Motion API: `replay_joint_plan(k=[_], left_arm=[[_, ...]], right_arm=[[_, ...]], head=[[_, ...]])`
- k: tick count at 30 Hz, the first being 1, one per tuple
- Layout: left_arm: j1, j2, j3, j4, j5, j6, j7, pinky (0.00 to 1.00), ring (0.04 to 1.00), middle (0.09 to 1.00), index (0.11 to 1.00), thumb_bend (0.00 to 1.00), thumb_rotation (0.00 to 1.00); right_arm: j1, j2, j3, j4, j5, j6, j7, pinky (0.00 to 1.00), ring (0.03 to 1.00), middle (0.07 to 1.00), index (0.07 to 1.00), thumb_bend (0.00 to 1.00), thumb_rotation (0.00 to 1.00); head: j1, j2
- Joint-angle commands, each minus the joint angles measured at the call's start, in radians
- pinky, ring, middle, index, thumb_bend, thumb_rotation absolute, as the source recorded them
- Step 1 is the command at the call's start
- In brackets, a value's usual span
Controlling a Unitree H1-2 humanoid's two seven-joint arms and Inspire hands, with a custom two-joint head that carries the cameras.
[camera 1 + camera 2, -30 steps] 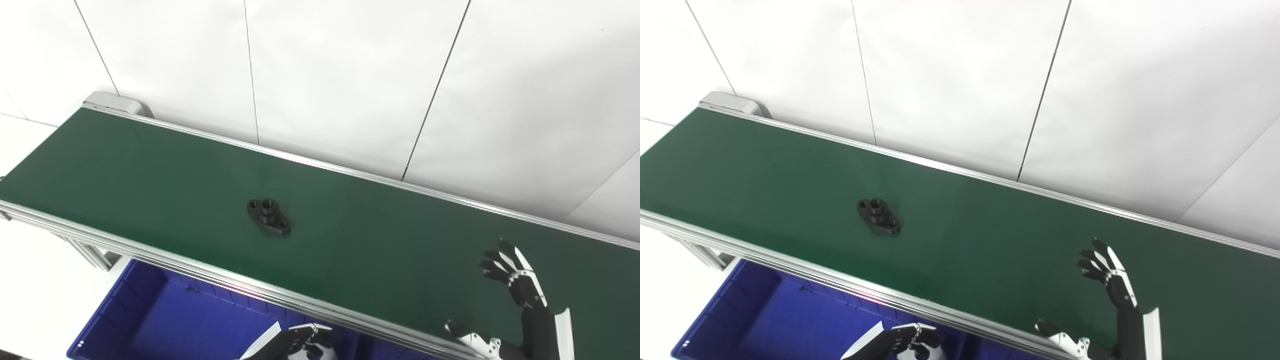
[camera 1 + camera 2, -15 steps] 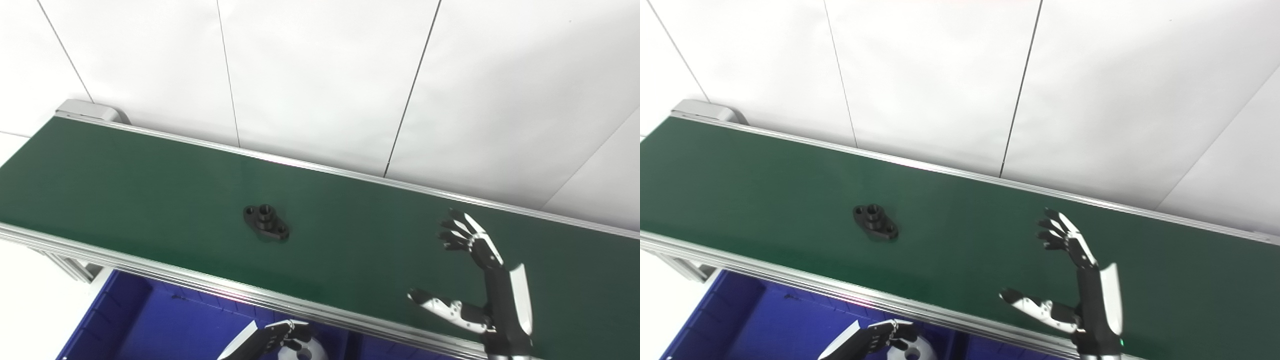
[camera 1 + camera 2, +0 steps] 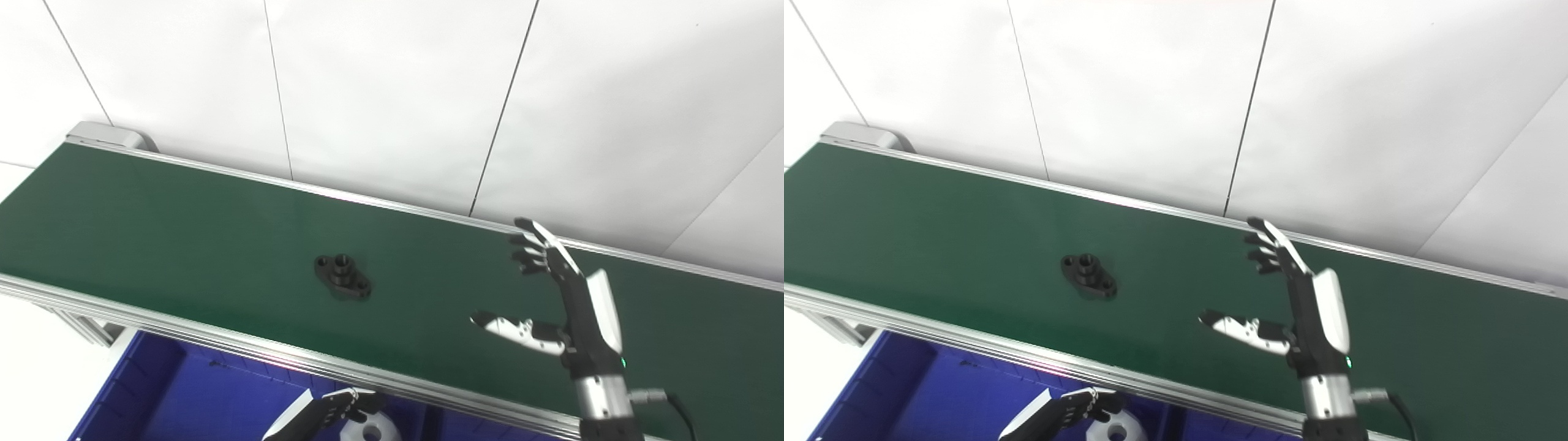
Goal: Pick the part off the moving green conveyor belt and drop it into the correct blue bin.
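One part: black flanged part [image 3: 343, 277] lies mid-belt on green conveyor belt [image 3: 184, 226].
Right hand [image 3: 566, 306]: fingers spread, empty, well apart from part.
Left hand [image 3: 334, 409]: curled over blue bin [image 3: 184, 398]; grip unclear.
Risk: belt motion may carry part past a late closure.

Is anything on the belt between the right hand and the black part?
Nothing visible. The right hand is open above the conveyor belt, to the right of the black part, and only bare green belt lies between them. The left hand is low by the blue bin, off that path.
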Motion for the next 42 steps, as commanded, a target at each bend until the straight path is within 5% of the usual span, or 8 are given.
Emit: replay_joint_plan(k=[1, 12, 18, 28, 42], left_arm=[[-0.006, 0.012, 0.004, -0.029, -0.004, -0.036, -0.008, 0.77, 0.812, 0.816, 0.764, 0.86, 0.05], [0.001, 0.019, 0.014, -0.049, -0.002, -0.036, -0.025, 0.75, 0.803, 0.813, 0.759, 0.88, 0.07], [0.017, 0.018, 0.034, -0.062, -0.023, -0.036, -0.054, 0.68, 0.774, 0.818, 0.767, 0.88, 0.05], [0.018, 0.013, 0.037, -0.067, -0.012, -0.036, -0.053, 0.71, 0.775, 0.816, 0.777, 0.88, 0.05], [0.029, 0.003, 0.04, -0.087, -0.016, -0.036, -0.068, 0.71, 0.78, 0.821, 0.776, 0.88, 0.08]], right_arm=[[-0.051, 0.014, 0.005, -0.03, -0.024, 0.038, 0.027, 0.59, 0.672, 0.761, 0.851, 0.81, 0.31], [-0.199, 0.072, 0.071, 0.046, -0.132, 0.194, 0.132, 0.56, 0.663, 0.759, 0.847, 0.83, 0.37], [-0.266, 0.106, 0.106, 0.142, -0.178, 0.211, 0.13, 0.55, 0.641, 0.731, 0.864, 0.85, 0.38], [-0.362, 0.12, 0.175, 0.286, -0.268, 0.267, 0.159, 0.59, 0.675, 0.745, 0.862, 0.85, 0.38], [-0.399, 0.111, 0.261, 0.395, -0.349, 0.263, 0.169, 0.68, 0.763, 0.789, 0.84, 0.86, 0.33]], head=[[-0.002, 0.002], [-0.028, 0.007], [-0.049, 0.012], [-0.049, 0.034], [-0.039, 0.059]])
